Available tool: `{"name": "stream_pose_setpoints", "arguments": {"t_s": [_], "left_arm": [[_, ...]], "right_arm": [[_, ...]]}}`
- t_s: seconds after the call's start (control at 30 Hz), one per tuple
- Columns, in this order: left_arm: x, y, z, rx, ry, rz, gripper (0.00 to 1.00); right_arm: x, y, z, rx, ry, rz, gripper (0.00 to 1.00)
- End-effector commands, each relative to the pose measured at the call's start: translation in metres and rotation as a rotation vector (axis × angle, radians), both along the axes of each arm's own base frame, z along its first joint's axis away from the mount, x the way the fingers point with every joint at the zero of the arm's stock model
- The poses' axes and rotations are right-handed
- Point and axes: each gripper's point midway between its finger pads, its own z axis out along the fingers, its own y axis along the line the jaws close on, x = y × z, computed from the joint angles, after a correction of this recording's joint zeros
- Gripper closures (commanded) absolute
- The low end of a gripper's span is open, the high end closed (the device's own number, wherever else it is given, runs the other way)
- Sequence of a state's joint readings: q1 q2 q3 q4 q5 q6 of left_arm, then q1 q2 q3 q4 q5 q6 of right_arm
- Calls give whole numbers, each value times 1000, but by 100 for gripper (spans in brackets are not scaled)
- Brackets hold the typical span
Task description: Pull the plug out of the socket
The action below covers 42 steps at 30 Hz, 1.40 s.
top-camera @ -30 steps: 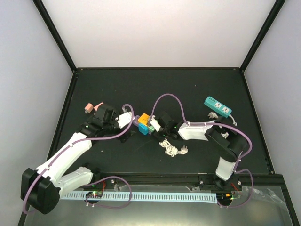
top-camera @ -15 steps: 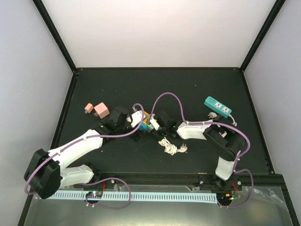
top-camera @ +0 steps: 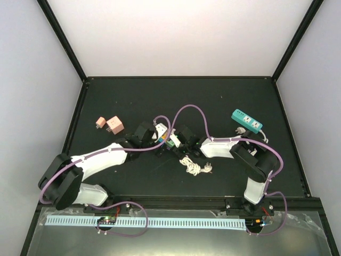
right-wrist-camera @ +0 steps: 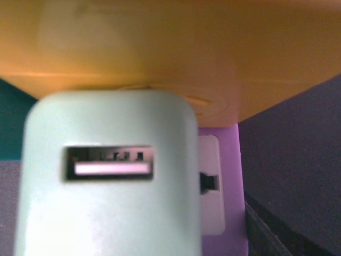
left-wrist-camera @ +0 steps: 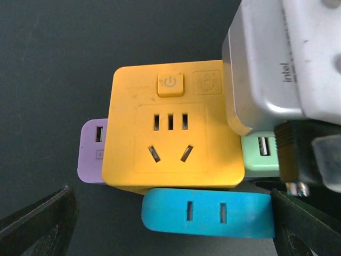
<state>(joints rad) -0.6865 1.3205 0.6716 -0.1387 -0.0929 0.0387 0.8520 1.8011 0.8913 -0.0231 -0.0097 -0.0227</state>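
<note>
The socket is a yellow cube lying on the black table, its face toward the left wrist camera. Three plugs stick out of its sides: a purple one at the left, a blue one below and a green USB plug at the right. My right gripper is shut on the green plug, which fills the right wrist view, with one black finger in view. My left gripper hangs open over the cube, one finger on each side of the blue plug and touching nothing.
A teal power strip lies at the back right. Two pink blocks sit at the left. A bundled white cord lies just in front of the right arm. The right wrist camera housing crowds the cube's upper right.
The left arm has swung right, from beside the pink blocks to over the yellow cube. The right arm has stayed put on the green plug.
</note>
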Motion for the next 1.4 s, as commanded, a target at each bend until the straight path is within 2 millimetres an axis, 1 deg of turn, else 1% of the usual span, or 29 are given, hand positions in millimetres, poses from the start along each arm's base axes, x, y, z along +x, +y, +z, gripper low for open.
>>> {"name": "stream_pose_setpoints", "arguments": {"t_s": [0.0,0.07,0.2,0.23,0.27,0.4,0.5,0.63,0.73,0.8,0.93,1.0,1.03,1.07,1.13,1.27,1.37], "left_arm": [[20,-3,14,-3,-45,83,1],[16,-1,12,9,-36,65,1],[4,4,15,13,-39,29,1],[4,8,12,29,-39,33,1],[3,12,19,26,-55,39,1],[4,30,18,17,-24,85,2],[3,35,18,18,-11,88,4],[-7,24,26,-25,-11,13,6],[-11,13,33,-69,-39,-21,5],[-12,5,32,-93,-34,-33,5],[-7,-6,22,-93,-17,-22,5],[-3,-9,20,-81,-21,-8,5],[0,-10,24,-85,-27,-1,4],[2,-13,20,-74,-16,5,4],[6,-16,20,-60,-22,18,4],[11,-15,14,-15,-45,55,4],[21,-3,10,55,-78,118,4]], "right_arm": [[-3,-6,-21,-38,49,-23,55],[-4,-7,-22,-41,50,-19,55],[-5,-8,-25,-47,54,-11,56],[-5,-8,-26,-50,55,-11,56],[-6,-8,-27,-51,57,-10,56],[-5,-9,-27,-53,57,-12,57],[-4,-10,-28,-58,57,-16,57],[-4,-10,-27,-54,57,-15,57],[-5,-10,-29,-55,62,-15,57],[-5,-9,-29,-56,64,-15,57],[-4,-10,-29,-57,63,-17,57],[-4,-9,-29,-56,64,-17,57],[-4,-9,-29,-56,65,-17,57],[-4,-9,-29,-56,64,-17,57],[-4,-9,-30,-58,67,-19,57],[-4,-9,-29,-58,65,-22,57],[-4,-10,-30,-60,66,-23,57]]}}
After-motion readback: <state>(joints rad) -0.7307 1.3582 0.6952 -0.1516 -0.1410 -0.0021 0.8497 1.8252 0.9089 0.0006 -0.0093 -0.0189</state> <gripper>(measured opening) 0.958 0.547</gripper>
